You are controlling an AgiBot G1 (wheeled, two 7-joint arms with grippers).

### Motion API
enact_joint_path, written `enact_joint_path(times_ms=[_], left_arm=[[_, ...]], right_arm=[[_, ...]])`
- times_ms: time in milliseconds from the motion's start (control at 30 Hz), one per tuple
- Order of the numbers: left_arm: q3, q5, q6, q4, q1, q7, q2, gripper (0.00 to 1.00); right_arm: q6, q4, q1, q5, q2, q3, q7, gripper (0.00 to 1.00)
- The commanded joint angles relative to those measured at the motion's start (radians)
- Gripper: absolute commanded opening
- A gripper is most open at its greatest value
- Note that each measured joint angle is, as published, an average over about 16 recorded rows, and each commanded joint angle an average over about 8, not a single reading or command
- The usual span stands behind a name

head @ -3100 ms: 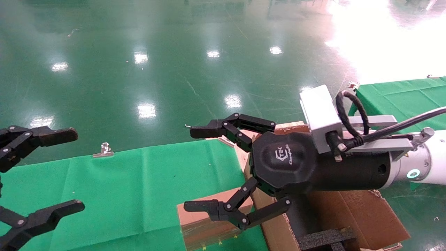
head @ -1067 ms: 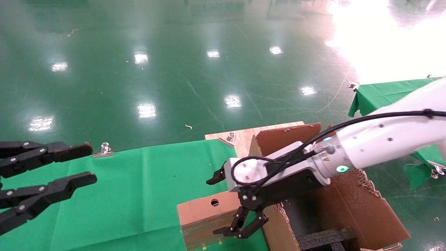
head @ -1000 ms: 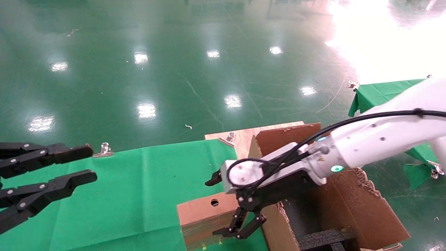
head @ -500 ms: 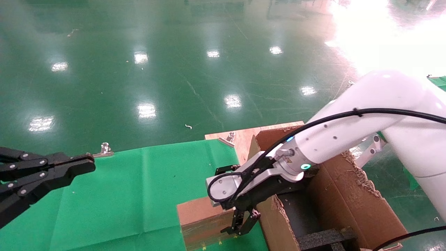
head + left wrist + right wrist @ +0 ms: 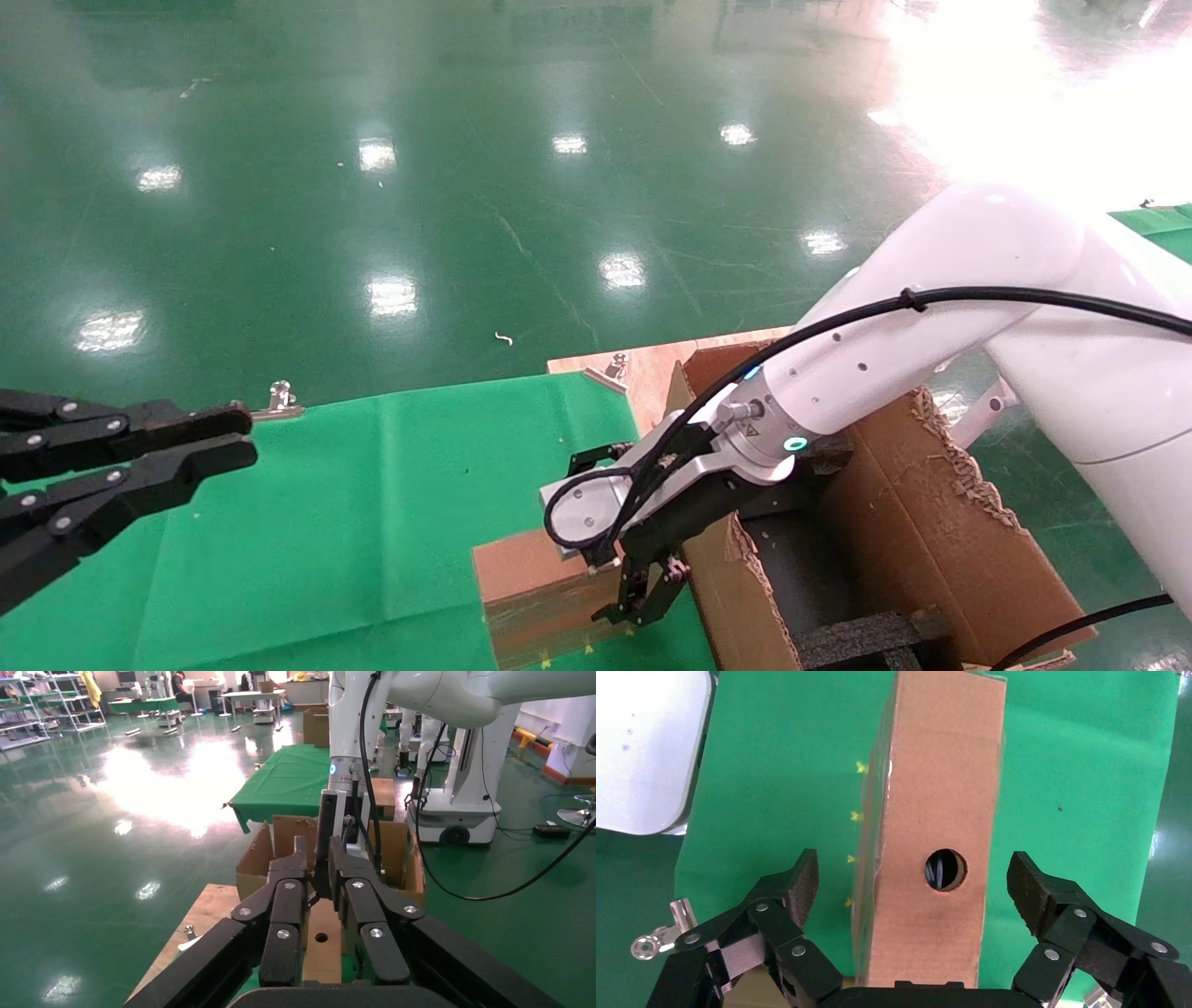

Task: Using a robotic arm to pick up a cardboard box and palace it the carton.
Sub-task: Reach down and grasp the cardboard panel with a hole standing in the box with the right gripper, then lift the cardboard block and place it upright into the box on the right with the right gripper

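The right end effector (image 5: 643, 596) on the robotic arm (image 5: 894, 363) points down over the cardboard box (image 5: 535, 587), fingers (image 5: 793, 888) spread wide on either side of it with gaps to both faces, so nothing is gripped. The box stands on edge on the green-covered tabletop (image 5: 372, 503), directly beneath the end effector, its holed face (image 5: 945, 870) turned up toward the wrist camera; something dark shows through the hole, too small to identify. Just beside the end effector, on the side away from the left arm, sits the carton (image 5: 941, 550), flaps ragged, with black foam (image 5: 866, 638) inside. The left end effector (image 5: 177, 447) hangs well apart over the tabletop's far side, fingers nearly together and holding nothing.
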Motion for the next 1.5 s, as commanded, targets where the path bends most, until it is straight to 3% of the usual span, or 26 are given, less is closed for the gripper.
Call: enact_joint_path(times_ms=[33,1100,1267,1500], left_arm=[[0.000,0.000,0.000,0.000,0.000,0.000,0.000,1.00],[0.000,0.000,0.000,0.000,0.000,0.000,0.000,1.00],[0.000,0.000,0.000,0.000,0.000,0.000,0.000,1.00],[0.000,0.000,0.000,0.000,0.000,0.000,0.000,1.00]], right_arm=[[0.000,0.000,0.001,0.000,0.000,0.000,0.000,0.00],[-0.002,-0.002,-0.002,0.024,0.009,0.013,0.000,0.00],[-0.014,-0.054,0.054,0.073,0.017,0.022,-0.012,0.00],[-0.027,-0.201,0.226,0.171,0.043,0.017,-0.057,0.00]])
